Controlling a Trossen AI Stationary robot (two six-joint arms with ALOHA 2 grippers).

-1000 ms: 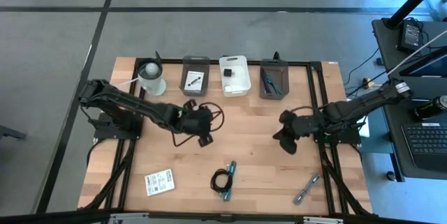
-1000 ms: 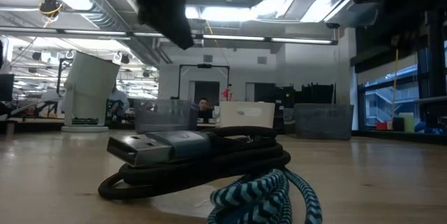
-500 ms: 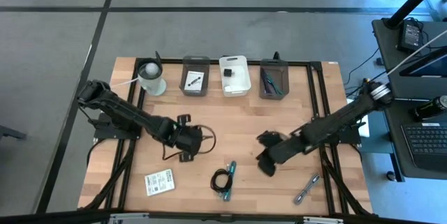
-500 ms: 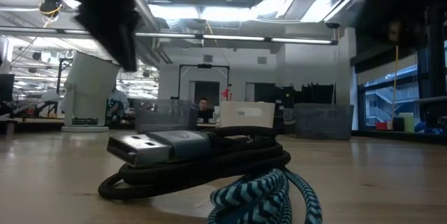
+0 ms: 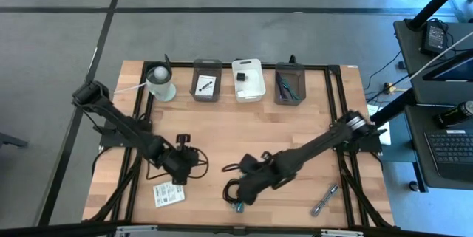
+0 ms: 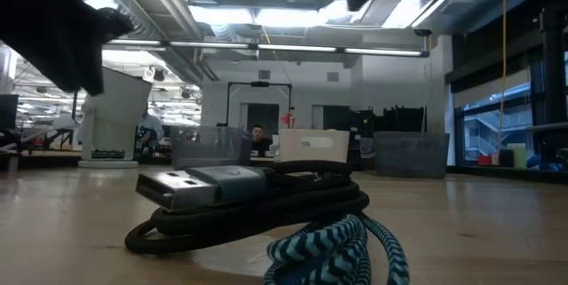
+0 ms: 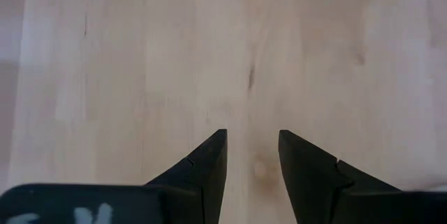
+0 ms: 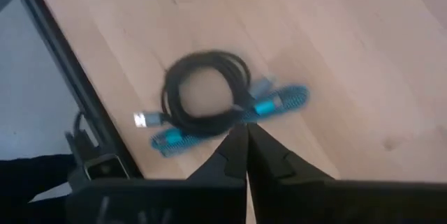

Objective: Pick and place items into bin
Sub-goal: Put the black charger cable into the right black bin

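A black coiled cable (image 8: 204, 93) lies flat on the wood near the front edge, with a teal braided cable (image 8: 279, 101) beside it; both fill the low view (image 6: 257, 201). My right gripper (image 8: 246, 132) hovers well above the coil (image 5: 230, 191), shut and holding nothing. A white printed card (image 5: 168, 194) lies flat at the front left. My left gripper (image 7: 251, 140) stands open over bare wood just beyond that card (image 5: 181, 172). A silver metal piece (image 5: 324, 200) lies at the front right.
Three bins stand along the far edge: a grey one (image 5: 207, 80), a white one (image 5: 247, 80) and a grey one (image 5: 290, 83), each with items inside. A white cup with a ball (image 5: 160, 82) stands at the far left. Bare wood spans the table's middle.
My right gripper has swept from the table's right side toward the left and the near edge, ending over the coiled cable. My left gripper has gone from the table's middle toward the near edge and left, sinking toward the white card. The items have kept their places.
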